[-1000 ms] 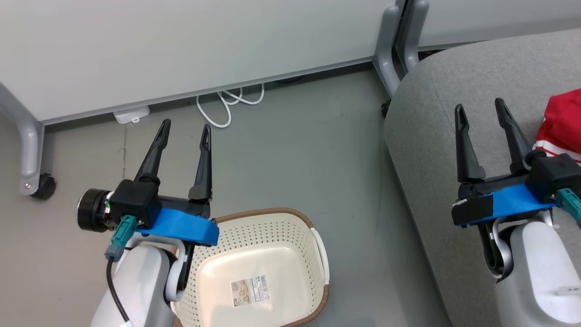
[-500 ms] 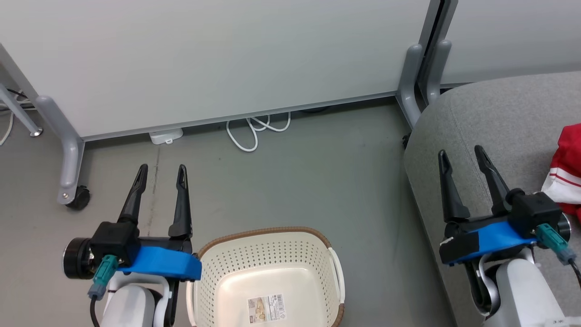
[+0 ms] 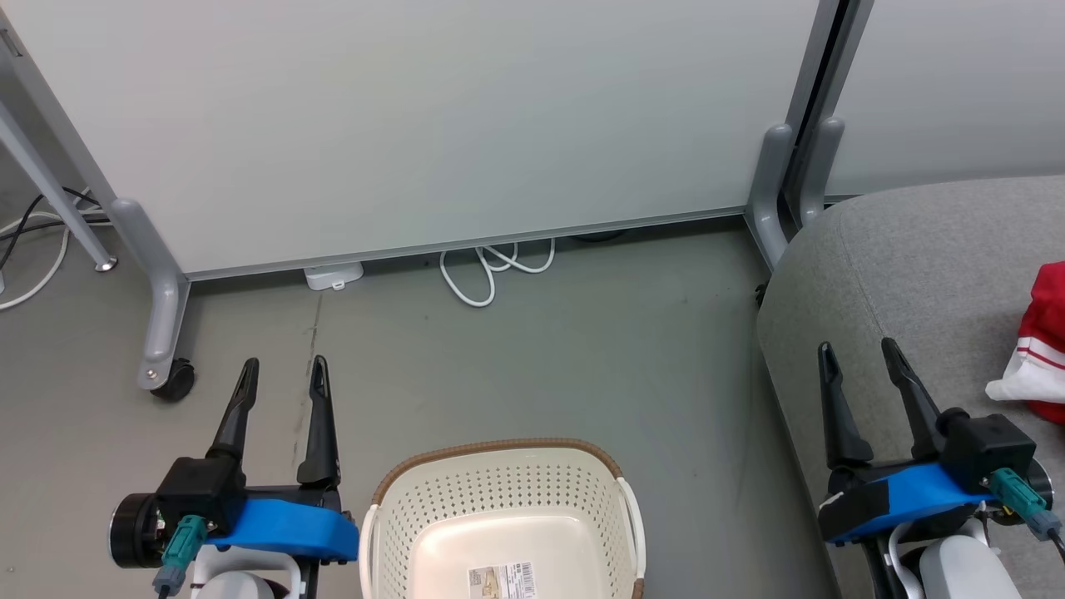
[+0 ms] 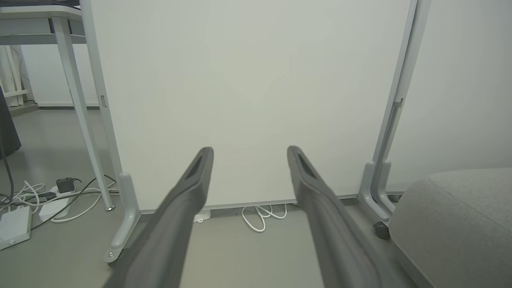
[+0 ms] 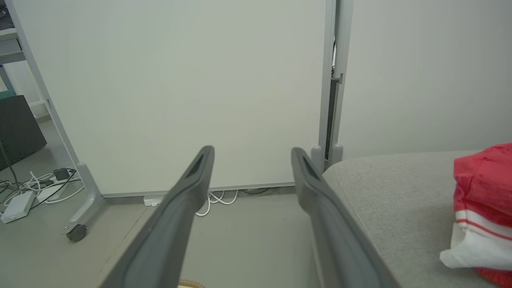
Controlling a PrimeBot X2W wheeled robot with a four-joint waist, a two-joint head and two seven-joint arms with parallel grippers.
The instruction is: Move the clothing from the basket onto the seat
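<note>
Lying crumpled on the seat [image 3: 899, 266], clothing [image 3: 1044, 333] shows no clear axis; left end effector [image 3: 284, 363], right end effector [image 3: 855, 345] spread, empty.

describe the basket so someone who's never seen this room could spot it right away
Start at the pale partition across the back, then come down the grey floor to the bottom middle of the head view, left of the grey seat. The basket sits there: cream-white plastic full of holes, with a brown woven-look rim and a label on its bottom, unlike anything near it.
</note>
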